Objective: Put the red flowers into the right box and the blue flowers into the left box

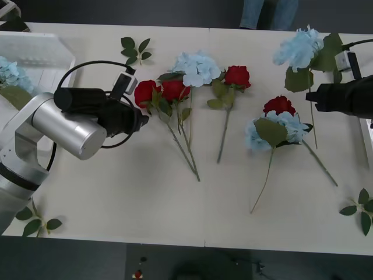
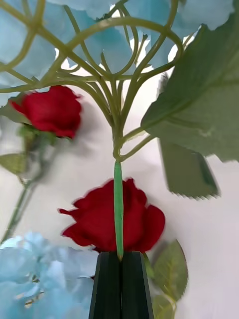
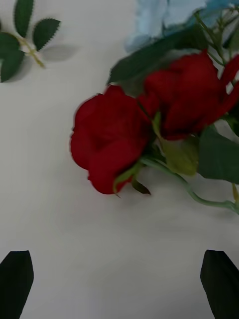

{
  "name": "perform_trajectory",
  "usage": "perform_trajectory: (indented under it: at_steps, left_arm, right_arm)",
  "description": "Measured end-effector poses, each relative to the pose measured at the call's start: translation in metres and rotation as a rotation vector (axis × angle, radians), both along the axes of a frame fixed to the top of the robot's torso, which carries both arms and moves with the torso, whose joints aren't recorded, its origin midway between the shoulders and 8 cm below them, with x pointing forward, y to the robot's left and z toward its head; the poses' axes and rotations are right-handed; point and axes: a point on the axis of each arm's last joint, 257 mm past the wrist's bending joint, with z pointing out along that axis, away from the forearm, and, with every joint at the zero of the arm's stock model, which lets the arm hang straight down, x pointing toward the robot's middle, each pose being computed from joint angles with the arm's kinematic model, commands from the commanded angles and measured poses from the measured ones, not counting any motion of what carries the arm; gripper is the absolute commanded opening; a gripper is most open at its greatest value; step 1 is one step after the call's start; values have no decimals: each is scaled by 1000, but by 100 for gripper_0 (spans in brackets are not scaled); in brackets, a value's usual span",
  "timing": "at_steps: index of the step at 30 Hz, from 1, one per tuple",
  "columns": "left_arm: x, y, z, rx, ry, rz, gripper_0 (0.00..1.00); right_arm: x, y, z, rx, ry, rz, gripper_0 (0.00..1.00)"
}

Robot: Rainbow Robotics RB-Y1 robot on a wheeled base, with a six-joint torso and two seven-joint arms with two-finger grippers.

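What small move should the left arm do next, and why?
Probably ease the left gripper forward toward the nearest of the red flowers and bring it down over the stem. The gripper is open, apart from the bloom, holding nothing. The right gripper is shut on the stem of one of the blue flowers.

white table (image 1: 145,204) | leaf sprigs: far-left (image 1: 135,49), near-left edge (image 1: 36,221), near-right edge (image 1: 361,210)
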Motion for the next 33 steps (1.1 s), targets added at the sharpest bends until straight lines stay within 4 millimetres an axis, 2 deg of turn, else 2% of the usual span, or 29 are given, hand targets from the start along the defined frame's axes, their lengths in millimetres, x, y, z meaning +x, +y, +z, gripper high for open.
perform_trajectory:
  at_steps: [3,5,8,10,12,14,16,19,22,26,29,33]
  left_arm:
    - [-11,-6,-4,-72,58,-19,98]
    - [-21,5,4,-93,103,-34,98]
    - [-35,33,24,-84,156,-82,98]
    - [-41,47,44,-119,167,-124,98]
    - [-46,60,59,-137,168,-152,98]
    - [-52,64,72,-166,163,-191,98]
    - [-61,57,82,-214,154,-280,98]
    - [-71,51,84,-255,106,-454,98]
    - [-76,49,78,-354,22,-601,98]
    - [-82,41,56,-575,-22,-652,98]
    - [-95,19,40,-735,43,-660,97]
    - [-126,-25,27,-843,134,-745,98]
  right_arm:
    - [-5,9,20,19,-79,55,0]
    - [-11,17,32,38,-121,87,0]
    - [-24,32,48,45,-200,157,0]
    - [-37,48,62,44,-273,223,0]
    - [-51,61,72,46,-330,274,0]
    - [-66,75,82,76,-363,313,0]
    - [-80,90,92,132,-375,342,0]
    - [-98,112,104,164,-418,407,0]
    - [-113,132,114,211,-449,474,0]
    - [-122,158,126,325,-465,496,0]
    - [-130,177,134,385,-484,518,0]
    - [-145,201,144,446,-504,566,0]
